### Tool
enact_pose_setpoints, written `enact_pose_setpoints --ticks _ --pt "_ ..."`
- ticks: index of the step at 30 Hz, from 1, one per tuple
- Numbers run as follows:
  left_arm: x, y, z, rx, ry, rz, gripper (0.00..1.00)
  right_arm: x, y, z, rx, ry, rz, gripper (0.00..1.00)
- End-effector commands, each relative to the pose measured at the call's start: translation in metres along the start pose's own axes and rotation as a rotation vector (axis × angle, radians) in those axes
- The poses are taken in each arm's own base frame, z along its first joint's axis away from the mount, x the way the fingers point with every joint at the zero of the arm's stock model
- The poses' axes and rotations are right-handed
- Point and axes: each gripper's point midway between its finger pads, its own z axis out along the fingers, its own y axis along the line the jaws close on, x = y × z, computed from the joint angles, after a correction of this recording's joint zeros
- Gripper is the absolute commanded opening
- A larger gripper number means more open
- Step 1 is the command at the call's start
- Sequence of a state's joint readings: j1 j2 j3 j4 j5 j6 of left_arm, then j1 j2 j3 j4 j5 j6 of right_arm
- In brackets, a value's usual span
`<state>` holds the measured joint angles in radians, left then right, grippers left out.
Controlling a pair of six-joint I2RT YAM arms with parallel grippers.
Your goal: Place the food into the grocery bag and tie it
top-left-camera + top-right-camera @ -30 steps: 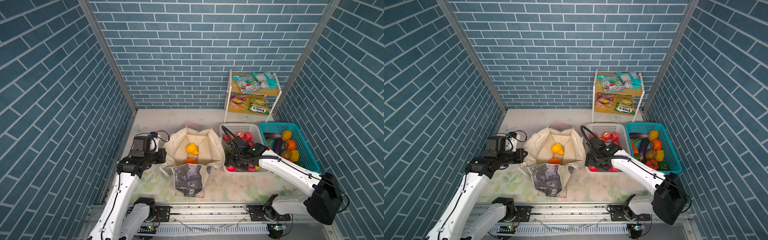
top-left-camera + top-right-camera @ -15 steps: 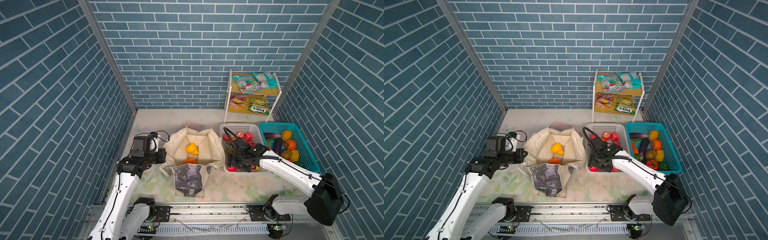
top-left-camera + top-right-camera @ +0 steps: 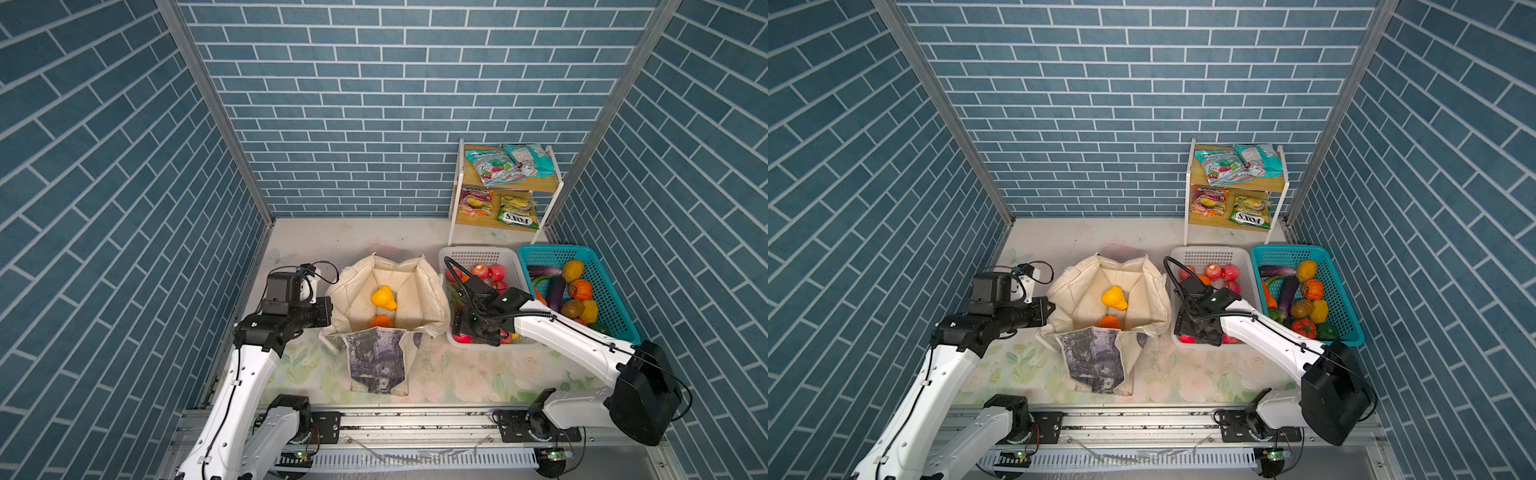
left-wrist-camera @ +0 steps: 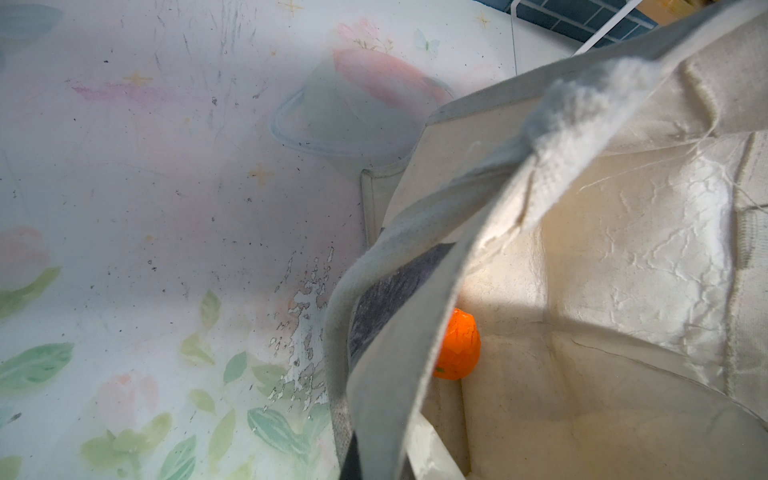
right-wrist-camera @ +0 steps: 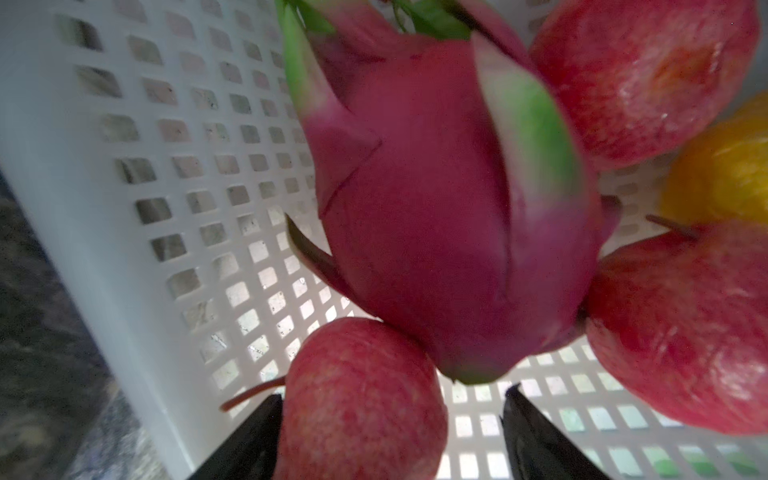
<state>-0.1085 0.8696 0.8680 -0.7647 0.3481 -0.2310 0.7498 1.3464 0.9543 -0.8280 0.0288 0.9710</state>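
The cream grocery bag [image 3: 424, 291] stands open mid-table, with a yellow fruit [image 3: 383, 298] and an orange [image 3: 381, 321] inside. My left gripper [image 3: 326, 311] is shut on the bag's left rim [image 4: 415, 291], and the fabric hides its fingers in the left wrist view. My right gripper [image 3: 473, 332] is down in the white basket [image 3: 482, 253]. Its open jaws straddle a red apple [image 5: 361, 399]: one finger touches it, the other stands apart. Just beyond lies a pink dragon fruit [image 5: 436, 208], beside two more apples [image 5: 685, 332].
A teal basket [image 3: 552, 249] of vegetables stands right of the white one. At the back right, a small shelf [image 3: 509, 187] holds snack packets [image 3: 490, 166]. Blue brick walls close in both sides and the back. The bag's printed panel [image 3: 376, 357] hangs forward.
My right gripper has shifted slightly within the white basket. The left arm and the bag have not moved.
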Motion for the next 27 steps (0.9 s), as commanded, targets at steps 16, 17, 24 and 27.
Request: enact_pose_setpoints --ticks 16,17,24,27 --pt "0.000 0.003 0.001 -0.008 -0.009 0.002 0.00 -0.003 -0.014 -0.015 0.018 -0.047 0.045 0.61" --pt "0.000 0.003 0.001 -0.008 -0.009 0.002 0.00 -0.004 -0.014 -0.018 0.016 -0.056 0.043 0.61" --pt "0.000 0.003 0.000 -0.007 -0.012 0.002 0.00 -0.021 -0.016 -0.057 0.008 -0.157 0.018 0.60" --pt "0.000 0.003 0.000 -0.007 -0.013 0.003 0.00 -0.032 -0.010 -0.079 -0.023 -0.212 -0.016 0.60"
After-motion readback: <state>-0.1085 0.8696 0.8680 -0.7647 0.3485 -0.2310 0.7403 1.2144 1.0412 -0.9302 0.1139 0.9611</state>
